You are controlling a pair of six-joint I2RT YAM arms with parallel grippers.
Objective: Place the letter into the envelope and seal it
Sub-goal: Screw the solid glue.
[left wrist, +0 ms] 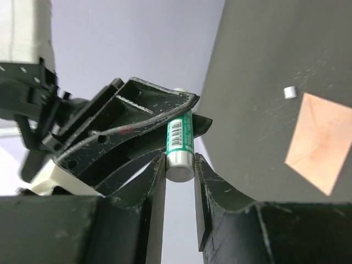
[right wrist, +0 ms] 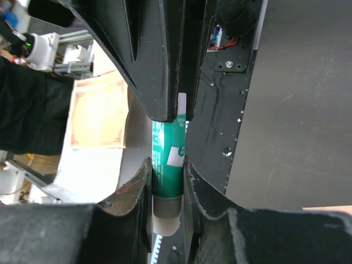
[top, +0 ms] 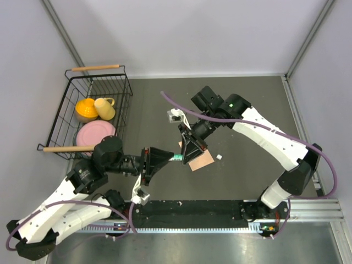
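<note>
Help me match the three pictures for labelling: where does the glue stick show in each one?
Top external: glue stick mid-table, between both grippers.
Left wrist: centre, white end nearest the camera, between the fingers.
Right wrist: centre, upright, between the fingers.
Shared landmark: the peach envelope, lower right corner on the right wrist.

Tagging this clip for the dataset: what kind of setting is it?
Probably a lab robot test cell, not a home or office: plain grey partition walls enclose a dark tabletop, and both arms are bolted to an aluminium rail. Props only: wire basket of dishes, envelope.
</note>
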